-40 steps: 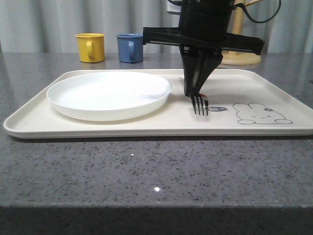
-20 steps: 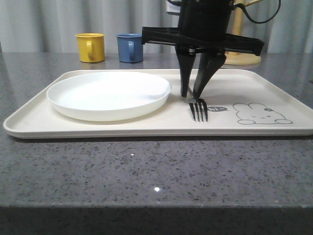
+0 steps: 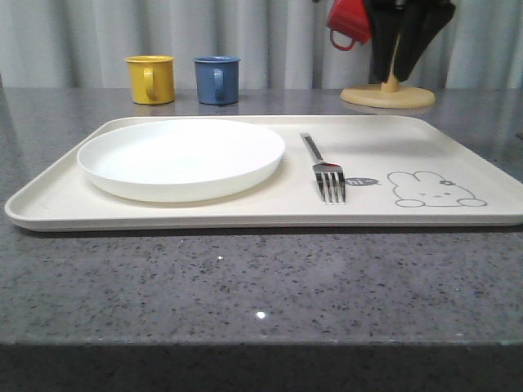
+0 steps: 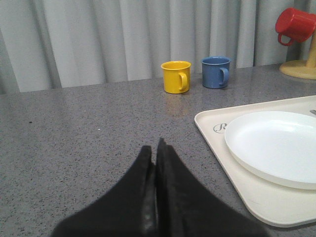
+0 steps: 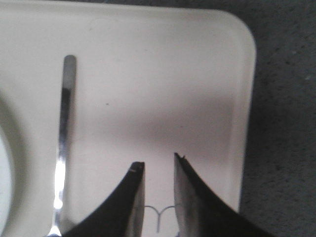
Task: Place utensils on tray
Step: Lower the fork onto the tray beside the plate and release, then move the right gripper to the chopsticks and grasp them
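The right tool (image 5: 157, 165) has let go of the fork (image 3: 325, 167) and gone up high. A moment ago it was down low, right over the fork. Now its two tips are a little apart and hold nothing.

The fork lies flat on the tray (image 3: 458, 155). It is just beside the white plate (image 3: 181, 157) and near the bunny drawing (image 3: 430, 189). Nothing touches it.

So the fork job looks done, and the plate is on the tray too. No chopsticks or spoon are on the tray yet, so I think there is more to fetch.

The left tool (image 4: 156, 148) is pressed together and empty. It hangs over the grey worktop (image 4: 89, 123), to the side of the tray.
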